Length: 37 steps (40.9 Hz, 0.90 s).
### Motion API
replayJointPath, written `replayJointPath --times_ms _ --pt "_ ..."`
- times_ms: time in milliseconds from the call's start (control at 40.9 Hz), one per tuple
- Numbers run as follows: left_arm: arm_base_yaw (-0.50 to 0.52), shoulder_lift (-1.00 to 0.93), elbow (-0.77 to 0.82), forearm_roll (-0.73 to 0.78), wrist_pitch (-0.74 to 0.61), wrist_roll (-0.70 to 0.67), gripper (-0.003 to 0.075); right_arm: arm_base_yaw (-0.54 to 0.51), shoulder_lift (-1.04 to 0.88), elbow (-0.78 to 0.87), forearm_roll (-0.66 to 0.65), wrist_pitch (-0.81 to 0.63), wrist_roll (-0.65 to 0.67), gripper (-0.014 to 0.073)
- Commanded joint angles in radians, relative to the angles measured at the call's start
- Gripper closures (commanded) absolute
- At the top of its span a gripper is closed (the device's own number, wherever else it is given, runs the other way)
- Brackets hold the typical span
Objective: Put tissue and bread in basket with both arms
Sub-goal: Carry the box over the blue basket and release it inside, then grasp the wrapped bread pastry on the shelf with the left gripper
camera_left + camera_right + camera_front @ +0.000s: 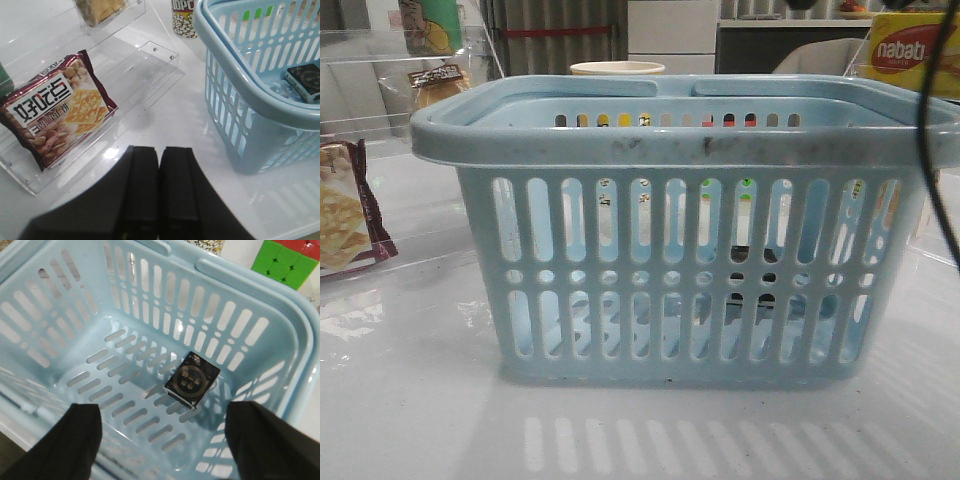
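Tissue (192,379): small black packet with a round emblem on its face, lay flat on the slotted floor of the basket (30,270), near one side wall. In the left wrist view the same packet (306,81) showed inside the basket (240,95), lying against the floor by the far wall. In the front view it appeared only as dark patches (752,278) behind the basket's round holes.

Right gripper (162,437): spread wide, both fingers (80,445) over the basket's interior, nothing between them. The tissue sat beyond the gap, apart from both fingers, closer to the one on the rim side.

Left gripper (159,195): fingers pressed together, nothing held, above bare counter (165,120) just outside the basket. The tissue was well apart from it, on the other side of the basket wall.

Bread (438,82): golden-brown, in a clear bag with a dark label strip, stood behind the basket (680,150) to its left in the front view, on a clear acrylic shelf. Not in the basket; neither gripper near it. The left wrist view caught only its lower edge (100,10).

Other items: a maroon-edged cracker packet (57,117) leaned on the acrylic stand beside the basket; a yellow nabati box (913,52) behind the basket's right end; a coloured cube (287,261) outside its rim.
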Motion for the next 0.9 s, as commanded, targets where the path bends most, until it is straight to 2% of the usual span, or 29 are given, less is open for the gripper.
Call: replayJointPath --times_ms 0,244,391,464,513,538,660,733,880 --pt "-0.009 0.005 -0.033 0.000 -0.093 0.002 0.0630 0.002 -0.128 0.057 -0.009 -0.084 -0.016 -0.0017" --pt "-0.009 0.005 -0.033 -0.004 -0.131 0.002 0.0630 0.001 -0.343 0.227 -0.009 -0.081 -0.016 -0.0017" --pt "-0.009 0.005 -0.033 -0.005 -0.208 0.002 0.0623 0.001 -0.386 0.257 -0.009 -0.044 -0.016 -0.0017" --pt "-0.009 0.028 -0.040 -0.005 -0.233 0.002 0.0547 0.001 -0.385 0.257 -0.009 -0.022 -0.016 -0.0017" --pt "-0.009 0.055 -0.054 -0.005 -0.243 0.002 0.0456 0.001 -0.385 0.257 -0.009 -0.011 -0.016 -0.0017" --pt "-0.009 0.081 -0.065 -0.005 -0.245 0.002 0.0381 0.001 -0.385 0.257 -0.009 -0.008 -0.016 -0.0017" --pt "0.002 0.199 -0.142 -0.005 -0.249 0.002 0.0164 0.001 -0.385 0.257 -0.009 0.001 -0.016 -0.0017" --pt "0.019 0.291 -0.210 -0.003 -0.246 0.002 0.0108 0.001 -0.385 0.257 -0.009 0.001 -0.016 -0.0017" --pt "0.067 0.497 -0.360 -0.003 -0.246 0.002 0.0106 0.001 -0.385 0.257 -0.009 0.002 -0.016 -0.0017"
